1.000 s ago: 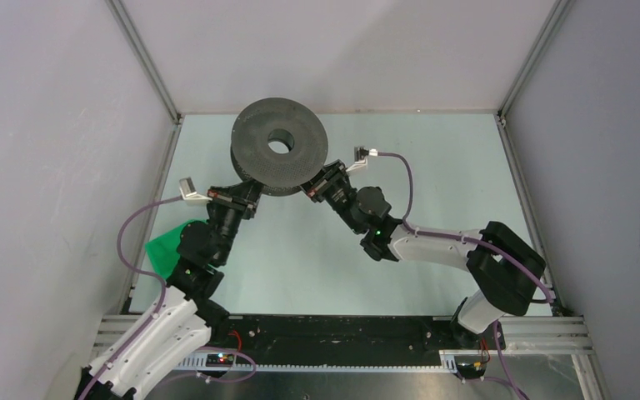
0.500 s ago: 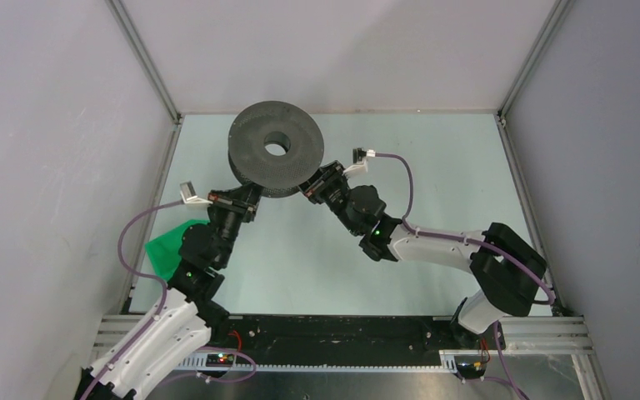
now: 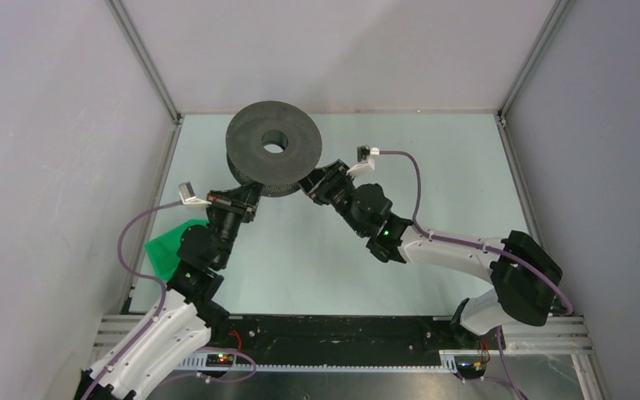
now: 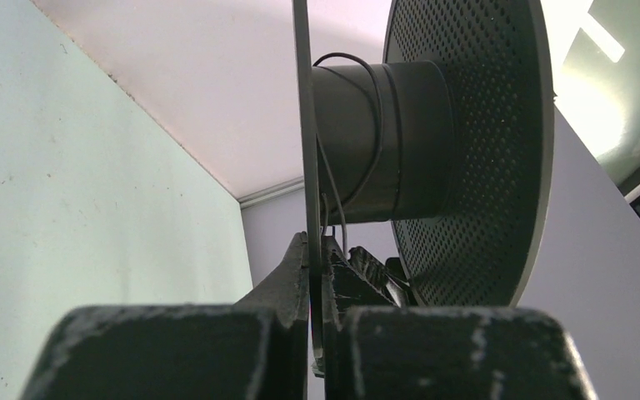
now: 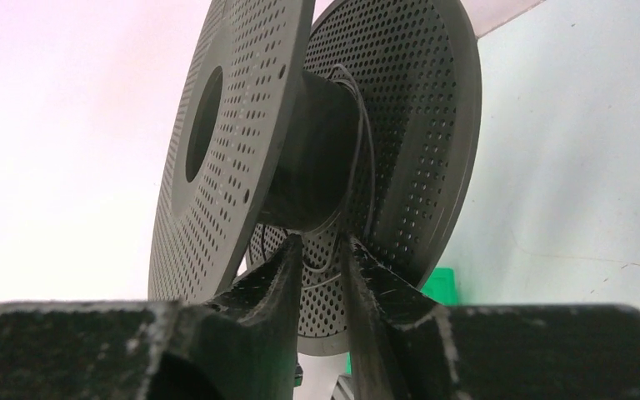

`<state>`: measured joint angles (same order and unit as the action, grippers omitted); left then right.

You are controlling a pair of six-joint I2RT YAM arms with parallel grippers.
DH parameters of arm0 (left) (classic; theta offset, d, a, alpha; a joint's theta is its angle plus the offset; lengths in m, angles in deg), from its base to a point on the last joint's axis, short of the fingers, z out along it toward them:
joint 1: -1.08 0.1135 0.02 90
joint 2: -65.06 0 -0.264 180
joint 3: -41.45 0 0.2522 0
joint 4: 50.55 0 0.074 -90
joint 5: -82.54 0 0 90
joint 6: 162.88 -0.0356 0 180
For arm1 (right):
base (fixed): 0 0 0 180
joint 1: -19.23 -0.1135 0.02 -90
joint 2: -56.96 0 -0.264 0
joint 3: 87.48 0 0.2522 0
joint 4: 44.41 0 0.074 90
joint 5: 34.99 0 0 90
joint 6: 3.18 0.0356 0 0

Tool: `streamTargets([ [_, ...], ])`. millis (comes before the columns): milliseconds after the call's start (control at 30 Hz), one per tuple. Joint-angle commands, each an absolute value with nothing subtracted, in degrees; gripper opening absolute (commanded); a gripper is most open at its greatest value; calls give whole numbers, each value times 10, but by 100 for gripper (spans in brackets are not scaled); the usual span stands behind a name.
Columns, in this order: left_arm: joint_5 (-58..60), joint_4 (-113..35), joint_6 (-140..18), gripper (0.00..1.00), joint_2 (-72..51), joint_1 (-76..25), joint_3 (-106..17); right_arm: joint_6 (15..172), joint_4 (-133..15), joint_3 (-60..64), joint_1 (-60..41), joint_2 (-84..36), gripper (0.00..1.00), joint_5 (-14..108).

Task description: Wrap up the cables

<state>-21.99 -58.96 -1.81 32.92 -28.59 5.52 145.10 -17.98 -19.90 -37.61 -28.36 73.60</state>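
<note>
Left hand (image 4: 317,250) clamped on spool (image 3: 250,137) flange, 7 o'clock, likely steadying it for winding; right hand (image 5: 323,250), 4 o'clock, slightly parted, empty, facing cables (image 4: 378,125)

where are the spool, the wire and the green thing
spool (image 3: 246,158): top view, upper flange, left of the hole
wire (image 4: 380,125): left wrist view, loop around the hub
green thing (image 3: 165,250): top view, its middle
</note>
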Motion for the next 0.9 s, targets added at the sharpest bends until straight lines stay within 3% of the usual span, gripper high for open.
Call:
streamTargets([
  [0,-164,-700,-6,0,349,-298,43,1408,-258,-202,-373,-275,31,730],
  [633,-162,-701,8,0,360,-299,47,1338,-238,-261,-320,-171,32,619],
  [867,-161,-701,10,0,356,-299,45,1315,-302,-277,-290,-121,36,579],
])
